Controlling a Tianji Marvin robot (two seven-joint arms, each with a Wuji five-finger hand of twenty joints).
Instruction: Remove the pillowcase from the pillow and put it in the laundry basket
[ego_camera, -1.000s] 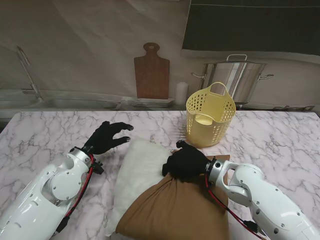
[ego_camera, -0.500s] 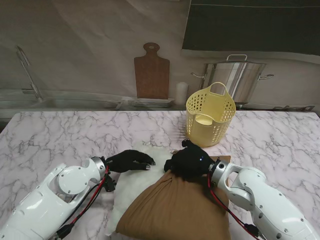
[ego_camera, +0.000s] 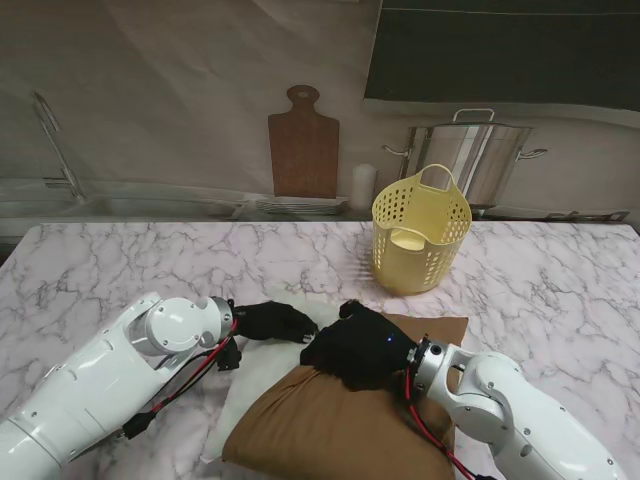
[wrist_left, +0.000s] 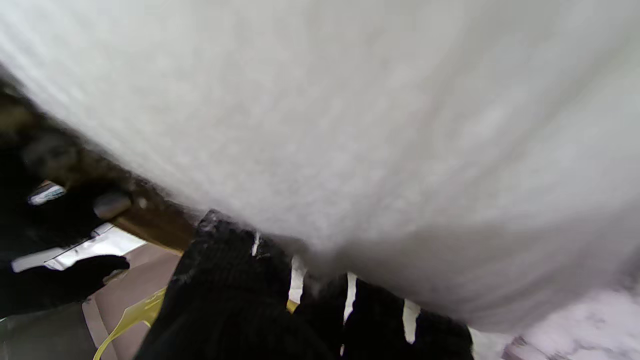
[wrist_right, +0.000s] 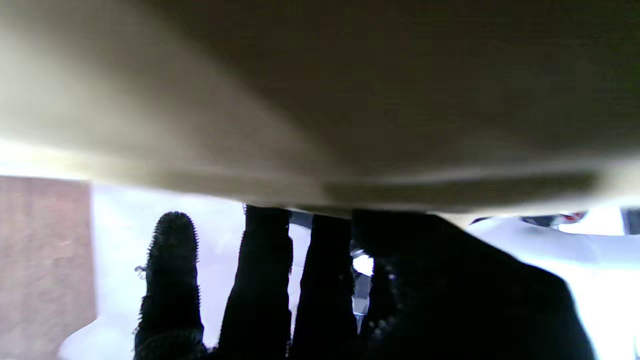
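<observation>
Now left hand has reached the pillow, beside right hand

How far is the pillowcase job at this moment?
Done: little; a strip of white pillow lies bare. In hand: the left hand rests on that pillow, the right hand on the brown pillowcase at its open end. Left: pull the case fully off and put it in the basket, which holds no cloth.
</observation>
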